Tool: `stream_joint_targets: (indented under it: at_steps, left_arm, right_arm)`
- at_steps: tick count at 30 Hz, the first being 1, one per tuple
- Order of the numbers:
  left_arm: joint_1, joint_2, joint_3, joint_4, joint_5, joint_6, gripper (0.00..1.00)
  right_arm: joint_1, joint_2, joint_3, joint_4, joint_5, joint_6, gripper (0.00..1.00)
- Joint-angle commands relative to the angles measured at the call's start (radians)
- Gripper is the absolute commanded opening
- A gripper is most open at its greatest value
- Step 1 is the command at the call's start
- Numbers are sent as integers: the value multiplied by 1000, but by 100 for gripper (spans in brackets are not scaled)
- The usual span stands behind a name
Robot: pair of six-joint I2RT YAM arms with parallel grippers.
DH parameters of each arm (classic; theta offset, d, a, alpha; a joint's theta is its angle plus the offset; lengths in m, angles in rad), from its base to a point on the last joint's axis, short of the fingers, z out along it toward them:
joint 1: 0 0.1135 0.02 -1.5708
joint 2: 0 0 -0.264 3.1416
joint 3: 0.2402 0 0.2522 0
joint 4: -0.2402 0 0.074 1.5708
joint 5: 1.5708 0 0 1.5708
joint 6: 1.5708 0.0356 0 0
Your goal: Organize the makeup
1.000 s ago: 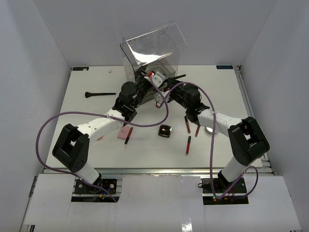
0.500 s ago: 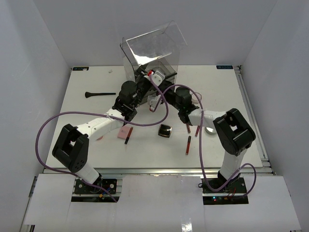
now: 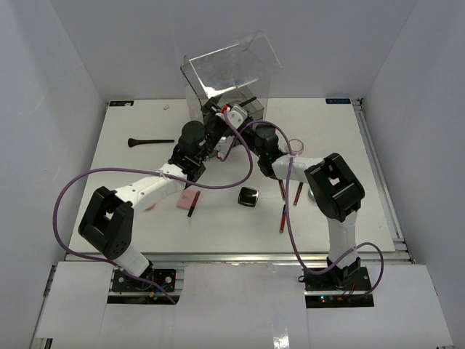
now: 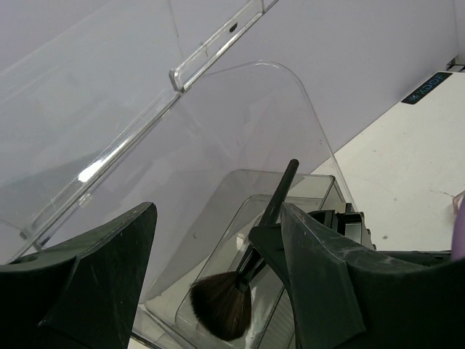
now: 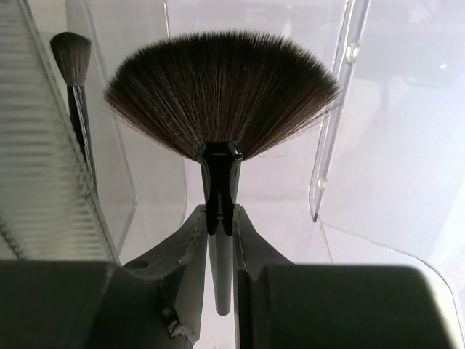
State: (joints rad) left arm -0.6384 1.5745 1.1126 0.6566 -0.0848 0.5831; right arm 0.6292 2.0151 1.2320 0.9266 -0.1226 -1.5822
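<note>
White table point(image 3: 131, 211) bears brush point(image 3: 150, 141), tubes point(image 3: 282, 217), compact point(image 3: 248, 197), palette point(image 3: 187, 200).

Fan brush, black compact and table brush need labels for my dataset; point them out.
fan brush point(image 5: 219, 163), right wrist view, ferrule.
black compact point(image 3: 248, 196), top view, lid centre.
table brush point(image 3: 151, 141), top view, handle middle.

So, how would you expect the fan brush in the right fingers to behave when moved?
The fan brush is probably light: thin handle, wispy bristles. Its bristles look soft and would likely bend against the acrylic box. Pinched on its narrow handle by the fingers, it might pivot.
</note>
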Motion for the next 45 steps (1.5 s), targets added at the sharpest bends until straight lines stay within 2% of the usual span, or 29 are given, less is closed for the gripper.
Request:
stream_joint_targets:
  at_steps: [1, 8, 11, 12, 15, 18, 23, 32, 36, 38, 40, 42, 45]
  left_arm:
    - [11, -53, 53, 15, 12, -17, 80]
    - [11, -37, 69, 18, 16, -24, 80]
    - [11, -30, 74, 14, 17, -26, 80]
    - [11, -28, 76, 14, 17, -26, 80]
    - [11, -23, 80, 14, 16, -29, 80]
    - [11, -18, 82, 15, 16, -34, 80]
    - [11, -15, 84, 14, 14, -48, 80]
    - [11, -13, 87, 9, 8, -52, 80]
    - [11, -12, 83, 8, 4, -55, 80]
    - [11, -14, 79, 7, 3, -54, 80]
    - [11, -19, 76, 4, 2, -55, 80]
    - [11, -21, 73, 3, 0, -58, 80]
    - [11, -24, 72, 0, -1, -58, 80]
  right_arm:
    - [6, 66, 127, 88, 31, -21, 8]
    - [9, 140, 224, 65, 60, -40, 8]
    - [9, 146, 221, 67, 51, -59, 14]
    - [9, 147, 216, 65, 47, -68, 19]
    - [10, 134, 181, 67, 29, -93, 58]
    - [11, 105, 131, 69, 11, -106, 84]
    - [9, 40, 55, 90, -3, -108, 95]
    - [7, -195, -184, 93, -9, -6, 95]
    - [-5, -315, -297, 87, -30, 20, 92]
    - [-14, -336, -320, 85, -28, 0, 83]
    - [-30, -348, -308, 60, -23, -19, 62]
    - [-53, -352, -284, 18, -20, -24, 48]
    - [-84, -348, -226, -23, -24, -24, 43]
